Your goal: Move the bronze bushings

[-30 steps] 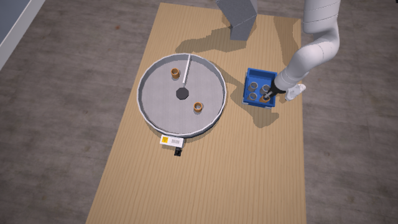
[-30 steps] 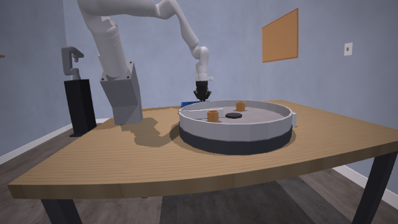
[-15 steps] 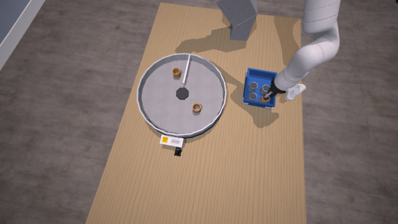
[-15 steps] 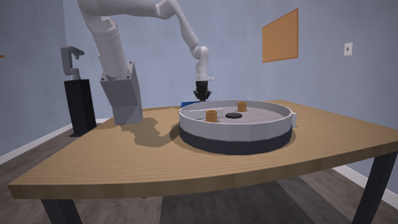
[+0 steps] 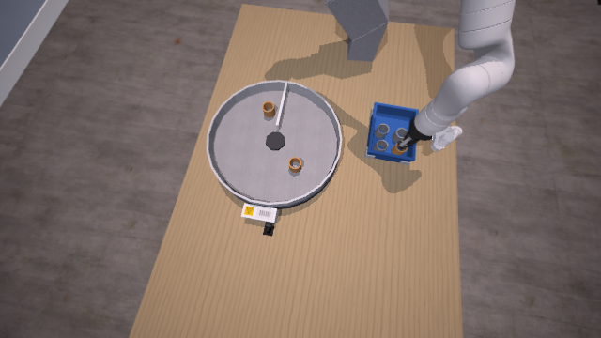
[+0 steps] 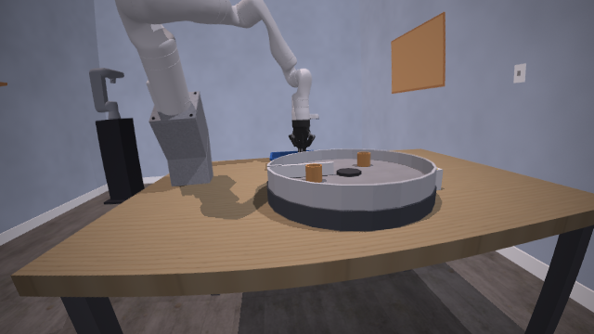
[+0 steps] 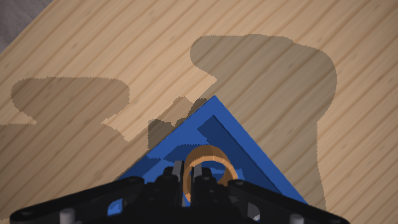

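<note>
Claw (image 5: 404,142) (image 6: 301,150) (image 7: 187,173), one: nearly closed, pinching the wall of one upright bronze bushing (image 5: 399,149) (image 7: 207,151), its bore offset rightward in wrist view, inside blue crate (image 5: 392,159) (image 6: 282,156) (image 7: 216,103).

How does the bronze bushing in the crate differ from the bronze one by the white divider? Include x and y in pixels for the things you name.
The crate bushing (image 5: 398,151) (image 7: 207,151) sits in the blue crate (image 5: 395,107) (image 6: 278,156) (image 7: 215,104); the divider bushing (image 5: 269,115) (image 6: 314,173) stands on the disc (image 5: 244,161) (image 6: 394,171).
The gripper (image 5: 404,144) (image 6: 302,150) (image 7: 187,173) pinches the crate bushing's wall; nothing touches the divider bushing's sides.
Both are bronze-coloured, short, open-ended sleeves.
</note>
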Available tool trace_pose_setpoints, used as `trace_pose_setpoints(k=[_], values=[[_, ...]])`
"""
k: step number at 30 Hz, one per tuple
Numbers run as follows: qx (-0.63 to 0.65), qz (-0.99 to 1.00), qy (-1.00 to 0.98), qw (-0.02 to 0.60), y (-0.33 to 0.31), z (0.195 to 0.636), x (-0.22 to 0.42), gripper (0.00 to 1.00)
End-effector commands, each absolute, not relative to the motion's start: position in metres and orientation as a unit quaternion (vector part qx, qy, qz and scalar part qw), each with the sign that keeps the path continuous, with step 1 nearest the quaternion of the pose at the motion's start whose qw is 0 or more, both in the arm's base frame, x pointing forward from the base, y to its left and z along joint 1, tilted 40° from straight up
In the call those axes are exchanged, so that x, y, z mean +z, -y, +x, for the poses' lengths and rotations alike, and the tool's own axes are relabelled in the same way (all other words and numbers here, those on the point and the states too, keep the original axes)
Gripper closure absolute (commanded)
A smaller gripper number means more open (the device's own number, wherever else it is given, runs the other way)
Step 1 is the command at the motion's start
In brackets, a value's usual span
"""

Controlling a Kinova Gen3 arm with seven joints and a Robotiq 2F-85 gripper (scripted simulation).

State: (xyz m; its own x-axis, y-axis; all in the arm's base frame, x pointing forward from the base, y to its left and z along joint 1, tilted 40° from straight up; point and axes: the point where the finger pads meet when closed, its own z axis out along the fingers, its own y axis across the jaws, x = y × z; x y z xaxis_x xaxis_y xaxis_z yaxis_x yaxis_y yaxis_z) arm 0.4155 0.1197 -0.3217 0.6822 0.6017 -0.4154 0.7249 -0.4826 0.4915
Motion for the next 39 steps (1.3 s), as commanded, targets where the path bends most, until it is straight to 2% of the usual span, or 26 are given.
trace_pose_setpoints(k=[1, 23, 39], values=[[-0.091, 0.856, -0.389, 0.328, -0.128, 0.416, -0.316, 1.00], [-0.091, 0.856, -0.389, 0.328, -0.183, 0.408, -0.249, 1.00], [-0.091, 0.856, -0.389, 0.328, -0.193, 0.406, -0.236, 1.00]])
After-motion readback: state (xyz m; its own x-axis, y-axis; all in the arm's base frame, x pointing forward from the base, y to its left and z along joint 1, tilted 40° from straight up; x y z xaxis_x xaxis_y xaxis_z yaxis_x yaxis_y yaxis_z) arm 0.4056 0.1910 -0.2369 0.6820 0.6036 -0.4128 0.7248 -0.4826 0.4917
